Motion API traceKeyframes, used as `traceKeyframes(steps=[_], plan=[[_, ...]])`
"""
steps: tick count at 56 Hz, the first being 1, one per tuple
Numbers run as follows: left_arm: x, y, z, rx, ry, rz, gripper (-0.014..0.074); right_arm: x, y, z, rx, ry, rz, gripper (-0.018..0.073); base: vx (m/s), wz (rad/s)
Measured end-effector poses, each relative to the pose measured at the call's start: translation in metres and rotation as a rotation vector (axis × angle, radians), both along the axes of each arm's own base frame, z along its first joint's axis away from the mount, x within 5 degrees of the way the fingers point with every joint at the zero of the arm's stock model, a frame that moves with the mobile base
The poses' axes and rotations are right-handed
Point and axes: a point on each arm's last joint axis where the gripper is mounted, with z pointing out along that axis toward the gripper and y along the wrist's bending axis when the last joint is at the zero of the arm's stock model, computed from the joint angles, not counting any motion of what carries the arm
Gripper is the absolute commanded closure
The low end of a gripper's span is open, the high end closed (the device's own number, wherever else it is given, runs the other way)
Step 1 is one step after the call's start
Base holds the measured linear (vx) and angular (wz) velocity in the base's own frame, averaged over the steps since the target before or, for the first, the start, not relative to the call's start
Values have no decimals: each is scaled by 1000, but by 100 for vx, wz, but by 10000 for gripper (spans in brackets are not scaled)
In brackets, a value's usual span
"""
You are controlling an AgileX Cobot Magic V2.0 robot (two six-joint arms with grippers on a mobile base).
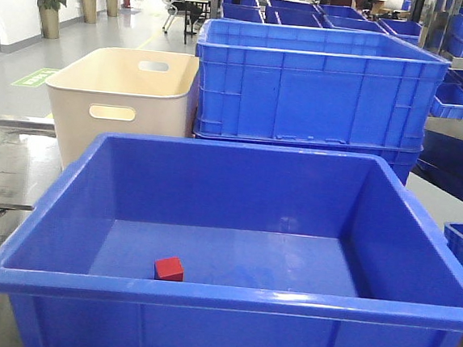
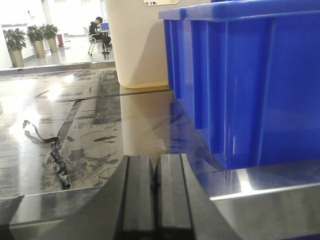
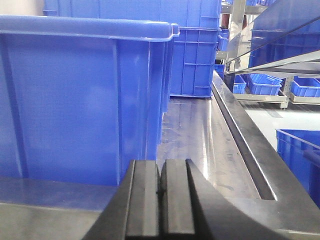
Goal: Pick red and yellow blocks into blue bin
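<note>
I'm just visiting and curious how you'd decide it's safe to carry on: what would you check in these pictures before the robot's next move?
1. Red block inside the blue bin: ok, it sits on the bin floor near the front wall.
2. Yellow block located: cannot tell, it shows in no view.
3. Left gripper free: ok, its fingers are pressed together with nothing between them.
4. Right gripper free: ok, fingers together, nothing held.
5. Both grippers outside the bin: ok, each wrist view looks at the bin's outer wall.
6. Loose black cable on the table by the left gripper: not ok, it might snag.
</note>
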Motion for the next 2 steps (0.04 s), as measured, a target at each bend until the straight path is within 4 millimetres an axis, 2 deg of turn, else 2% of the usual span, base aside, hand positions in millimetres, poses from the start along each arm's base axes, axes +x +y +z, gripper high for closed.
traceKeyframes(steps=[2], plan=[[0, 0, 0, 0, 0, 0, 603, 0, 0, 0, 0, 0, 0, 570, 0, 0]])
